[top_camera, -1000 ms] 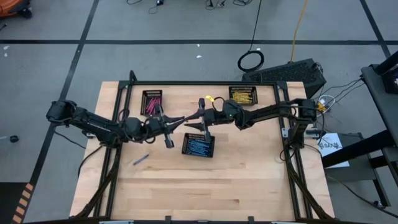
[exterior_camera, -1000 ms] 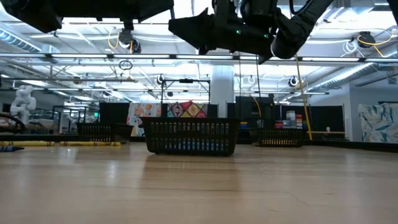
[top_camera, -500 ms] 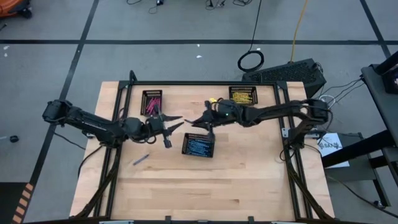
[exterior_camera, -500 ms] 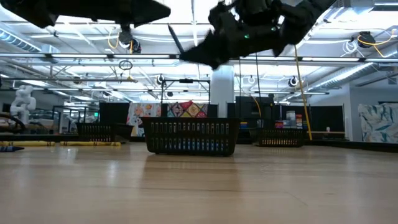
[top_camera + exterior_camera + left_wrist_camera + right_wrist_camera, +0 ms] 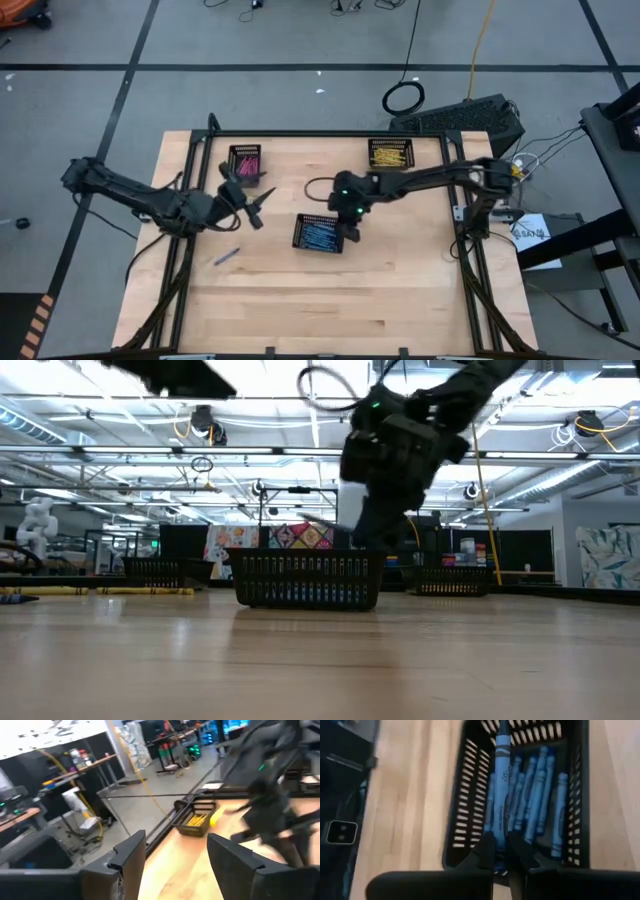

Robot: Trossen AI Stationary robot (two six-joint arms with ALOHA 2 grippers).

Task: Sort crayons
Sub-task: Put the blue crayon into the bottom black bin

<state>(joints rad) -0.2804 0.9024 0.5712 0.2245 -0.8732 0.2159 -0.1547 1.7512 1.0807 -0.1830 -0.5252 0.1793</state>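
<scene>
The right tool is clamped on a blue crayon and hangs directly over the black mesh tray near the middle of the tabletop; the crayon points out past the fingertips, above a row of other blue crayons lying side by side in that tray. From table height the right arm drops to just behind the tray's near wall — whether the held crayon touches the ones below it is hard to say.

The left tool sits off to the left of the blue tray, its fingers spread apart with nothing between them.

A lone dark crayon lies on the bare wood toward the left. At the far edge stand two more trays — one with pink crayons, one with yellow crayons.
</scene>
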